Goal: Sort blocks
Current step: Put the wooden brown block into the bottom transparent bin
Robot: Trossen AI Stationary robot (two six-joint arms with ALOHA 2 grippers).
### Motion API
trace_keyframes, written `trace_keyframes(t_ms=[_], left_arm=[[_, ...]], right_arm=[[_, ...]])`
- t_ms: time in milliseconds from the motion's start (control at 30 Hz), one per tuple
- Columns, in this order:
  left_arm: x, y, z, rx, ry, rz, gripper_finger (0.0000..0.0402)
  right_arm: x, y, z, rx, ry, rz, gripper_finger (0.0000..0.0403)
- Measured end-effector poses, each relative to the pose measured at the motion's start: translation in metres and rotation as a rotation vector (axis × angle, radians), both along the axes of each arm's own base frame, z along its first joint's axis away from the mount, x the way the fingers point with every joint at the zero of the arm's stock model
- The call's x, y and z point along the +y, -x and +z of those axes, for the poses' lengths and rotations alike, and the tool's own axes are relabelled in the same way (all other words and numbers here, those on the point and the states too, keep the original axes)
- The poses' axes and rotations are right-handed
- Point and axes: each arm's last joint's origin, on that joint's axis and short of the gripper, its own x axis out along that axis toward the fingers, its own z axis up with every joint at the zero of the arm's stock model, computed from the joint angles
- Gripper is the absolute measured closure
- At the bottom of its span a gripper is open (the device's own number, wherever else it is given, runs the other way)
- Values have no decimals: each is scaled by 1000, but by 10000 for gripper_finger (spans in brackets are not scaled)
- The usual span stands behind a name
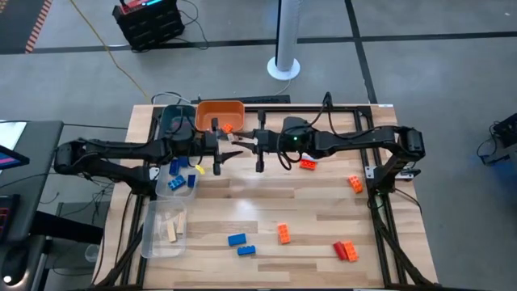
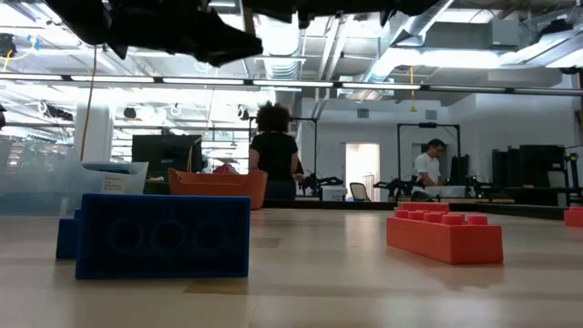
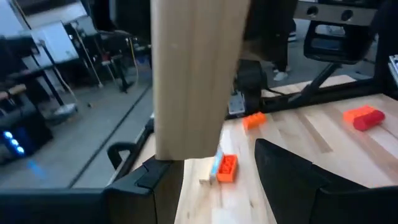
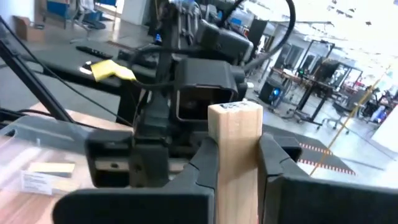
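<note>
No readable text anywhere, white label on the clear bin (image 2: 111, 182) too small to make out, small sticker atop the wooden block (image 4: 234, 107) blurred, no brands, numbers or signs legible

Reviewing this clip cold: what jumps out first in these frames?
The two grippers meet in mid-air above the table's back middle, the left gripper and right gripper nearly nose to nose, a pale wooden block clamped upright in the right one. Red, orange and blue blocks lie scattered on the table, with an orange tray just behind the arms.
</note>
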Motion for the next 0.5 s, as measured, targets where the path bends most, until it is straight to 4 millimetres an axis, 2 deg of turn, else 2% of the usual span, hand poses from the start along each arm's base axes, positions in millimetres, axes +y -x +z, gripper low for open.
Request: trace_keyframes(t_ms=[167,267,500], left_arm=[[-5,-1,10,-93,-71,8,210],[-6,0,16,-144,-89,22,210],[-7,0,16,-151,-85,45,210]], right_arm=[[6,1,5,-28,2,17,363],[11,-1,-1,-3,0,29,363],[13,-1,2,-18,18,32,363]])
